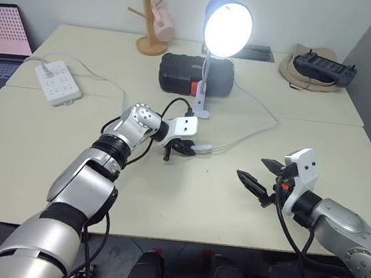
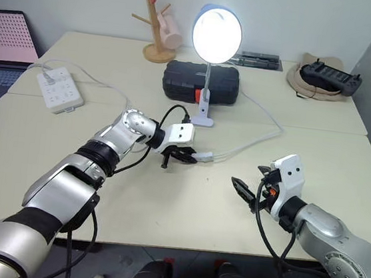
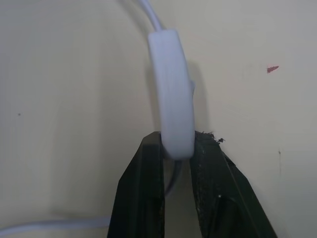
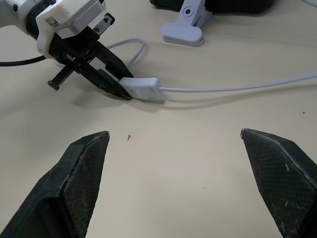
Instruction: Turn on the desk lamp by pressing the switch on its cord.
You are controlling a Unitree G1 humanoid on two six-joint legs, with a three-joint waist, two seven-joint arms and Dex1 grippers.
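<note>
The desk lamp (image 1: pixel 227 26) stands at the middle of the table, its light-blue shade up and its bulb glowing bright. From its white base the thin white cord (image 1: pixel 253 130) loops right and comes back to the switch (image 3: pixel 172 94), a small white oblong lying on the tabletop. My left gripper (image 1: pixel 186 147) is down at the switch, and its two black fingers pinch the near end of it. My right gripper (image 1: pixel 252 170) hovers open over the front right of the table, clear of the cord, with nothing between its fingers.
A black case (image 1: pixel 196 74) lies behind the lamp base. A white power strip (image 1: pixel 58 82) sits at the left, a wooden mug tree (image 1: pixel 149 14) at the back, a laptop (image 1: pixel 2 37) far left, and a black controller (image 1: pixel 324 67) at the back right.
</note>
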